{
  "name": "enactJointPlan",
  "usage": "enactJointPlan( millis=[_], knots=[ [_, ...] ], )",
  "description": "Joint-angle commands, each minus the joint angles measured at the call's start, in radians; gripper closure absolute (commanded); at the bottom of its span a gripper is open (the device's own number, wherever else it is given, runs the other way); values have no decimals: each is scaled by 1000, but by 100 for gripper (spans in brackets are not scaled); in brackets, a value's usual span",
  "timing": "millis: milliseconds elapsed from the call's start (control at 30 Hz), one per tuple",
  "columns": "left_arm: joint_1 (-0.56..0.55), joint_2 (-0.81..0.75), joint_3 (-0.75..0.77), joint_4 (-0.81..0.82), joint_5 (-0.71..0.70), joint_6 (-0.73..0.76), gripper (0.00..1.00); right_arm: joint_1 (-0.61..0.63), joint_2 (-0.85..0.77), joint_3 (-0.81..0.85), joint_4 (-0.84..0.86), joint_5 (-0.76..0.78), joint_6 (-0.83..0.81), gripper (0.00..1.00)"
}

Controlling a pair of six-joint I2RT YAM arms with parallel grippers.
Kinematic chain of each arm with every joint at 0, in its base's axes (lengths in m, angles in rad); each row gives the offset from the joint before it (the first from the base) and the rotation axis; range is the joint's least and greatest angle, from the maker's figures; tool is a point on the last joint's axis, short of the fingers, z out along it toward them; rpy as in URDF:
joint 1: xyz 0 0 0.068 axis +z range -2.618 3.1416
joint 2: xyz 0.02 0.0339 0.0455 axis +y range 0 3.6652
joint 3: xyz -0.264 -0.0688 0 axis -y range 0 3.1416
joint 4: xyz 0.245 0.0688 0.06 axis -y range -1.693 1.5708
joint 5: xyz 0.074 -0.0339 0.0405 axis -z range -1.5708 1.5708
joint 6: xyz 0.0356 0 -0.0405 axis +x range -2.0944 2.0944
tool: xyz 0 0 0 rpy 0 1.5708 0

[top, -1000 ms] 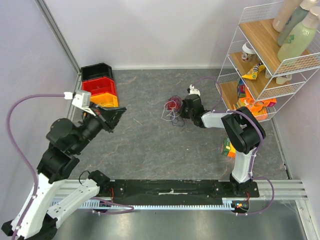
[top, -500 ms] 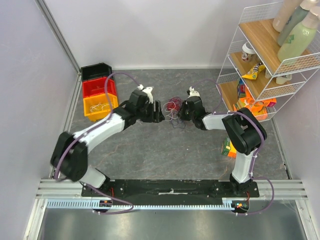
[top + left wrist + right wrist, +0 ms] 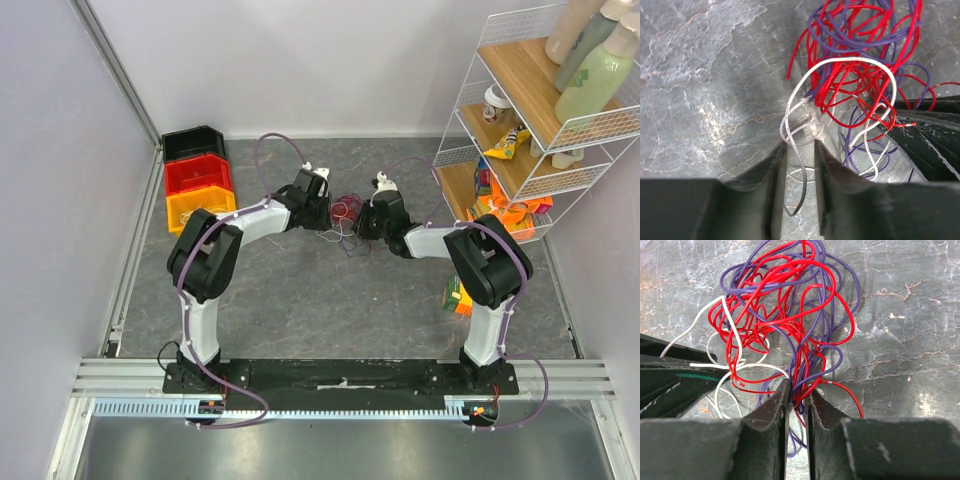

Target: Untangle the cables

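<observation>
The cables (image 3: 347, 210) lie as a small tangle of red, purple and white wires on the grey table, between my two grippers. In the left wrist view the tangle (image 3: 860, 60) spreads ahead and to the right. My left gripper (image 3: 800, 147) stands open, and one white strand (image 3: 804, 189) hangs loose in the gap between its fingers. From above, the left gripper (image 3: 328, 212) touches the tangle's left side. My right gripper (image 3: 799, 389) is shut on a bunch of red and purple strands at the near edge of the tangle (image 3: 785, 305). It sits at the tangle's right side (image 3: 362, 222).
Black (image 3: 193, 145), red (image 3: 198, 175) and orange (image 3: 200, 208) bins stand at the back left. A wire shelf (image 3: 530, 110) with bottles and packets fills the right side. Small boxes (image 3: 457, 297) lie beside the right arm.
My left arm has swung from the bins on the left over to the tangle, and its jaws have opened around a white strand. The right gripper has stayed at the tangle.
</observation>
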Motion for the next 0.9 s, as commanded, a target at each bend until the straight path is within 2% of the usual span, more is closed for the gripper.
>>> enactJointPlan(
  millis=[0, 67, 100, 133, 233, 267, 367, 467, 567, 667, 733, 833, 867],
  knots=[
    [2, -22, 19, 2, -41, 59, 81, -5, 17, 38, 11, -9, -14, 77],
    [1, -85, -27, -5, -41, 54, 96, -4, 17, 40, -2, 20, -9, 78],
    [4, -137, -61, -9, -40, 48, 98, -6, 17, 44, -16, 26, -3, 78],
    [1, -189, -111, -9, -31, 42, 98, -6, 17, 46, -28, 64, 2, 80],
    [4, -440, -266, -40, 6, 14, 98, -12, 11, 47, -64, 138, 25, 98],
    [4, -538, -311, -60, 9, 7, 98, -14, 6, 46, -76, 164, 37, 100],
    [4, -839, -412, -151, -20, -15, 98, -18, -15, 29, -95, 224, 61, 100],
    [4, -1092, -378, -303, -113, -10, 98, -20, -44, 3, -92, 267, 80, 98],
    [1, -1258, -257, -426, -198, 7, 98, -21, -48, 0, -82, 260, 78, 87],
    [4, -1309, -114, -535, -253, 20, 98, -21, -26, 20, -105, 250, 75, 85],
    [2, -1317, -51, -572, -248, 19, 99, -21, -22, 24, -104, 244, 72, 70],
    [4, -1317, 6, -597, -232, 11, 98, -21, -31, 18, -98, 231, 65, 40],
    [4, -1323, 12, -597, -232, 10, 98, -23, -37, 9, -81, 214, 57, 34]
  ],
)
